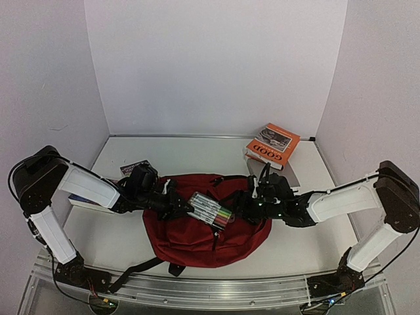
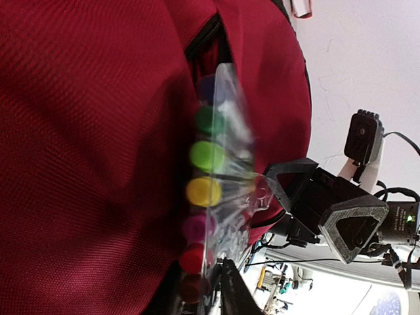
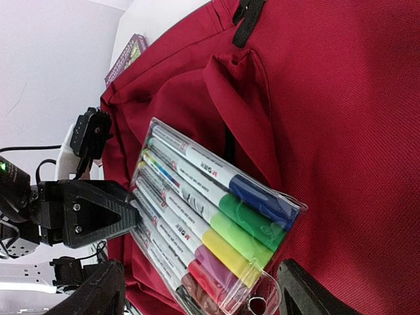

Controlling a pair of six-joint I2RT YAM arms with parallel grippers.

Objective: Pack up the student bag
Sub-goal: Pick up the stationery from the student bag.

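Right wrist view puts the clear plastic pack of coloured marker pens [image 3: 210,216] at a tilt over the student bag [image 3: 341,131], the large dark red fabric backpack that fills the top and right of that frame and sits at the centre of the overhead view. The left gripper [image 1: 176,205] looks pinched narrow on the pack's barrel end at frame left. The right gripper [image 3: 202,279] is spread wide, with a finger on either side of the capped end and apparently clear of it. The dark pocket slit [image 3: 230,141] just above the pack gapes only slightly (its fabric lip sags across it). If pushed as it is held, the pack may catch that lip and ride over the cloth. The slick plastic may also slide out of so thin a pinch, and the soft bag could bunch and shift.
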